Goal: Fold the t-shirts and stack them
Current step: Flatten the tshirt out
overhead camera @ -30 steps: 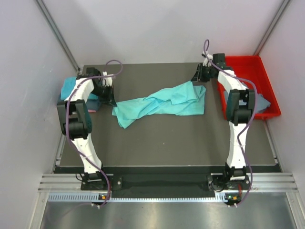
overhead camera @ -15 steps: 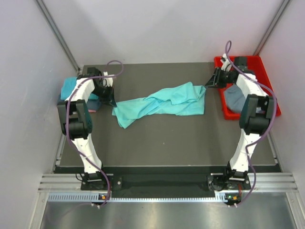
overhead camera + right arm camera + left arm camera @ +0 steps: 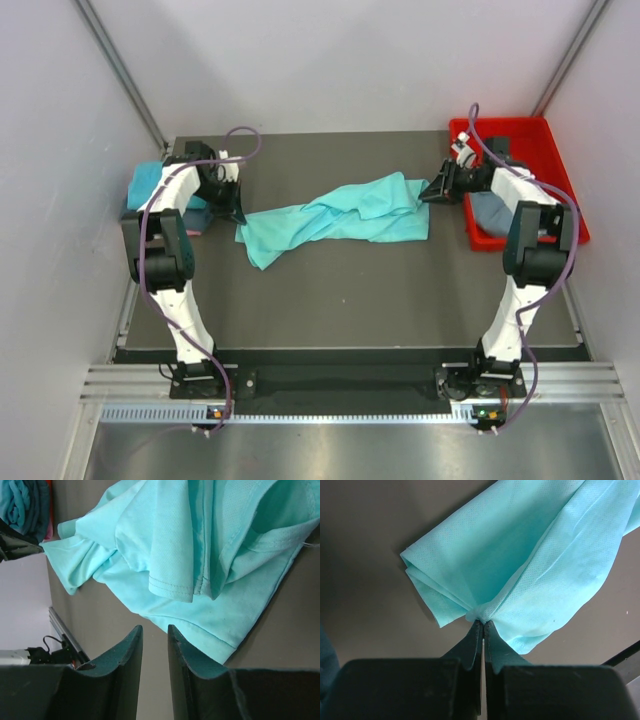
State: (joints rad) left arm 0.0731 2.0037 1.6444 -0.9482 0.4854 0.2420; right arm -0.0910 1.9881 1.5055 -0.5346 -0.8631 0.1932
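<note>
On dark table (image 3: 350, 300) between pale walls (image 3: 330, 60), crumpled turquoise t-shirt (image 3: 340, 220).

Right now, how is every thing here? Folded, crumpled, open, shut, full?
turquoise t-shirt: crumpled, not folded, lying on the table.
left gripper: shut on the turquoise t-shirt's left end.
right gripper: slightly open, holding nothing, above the shirt's right end.
red tray: holds a bunched grey-blue t-shirt.
teal t-shirt: on a pile at the table's left edge.
</note>
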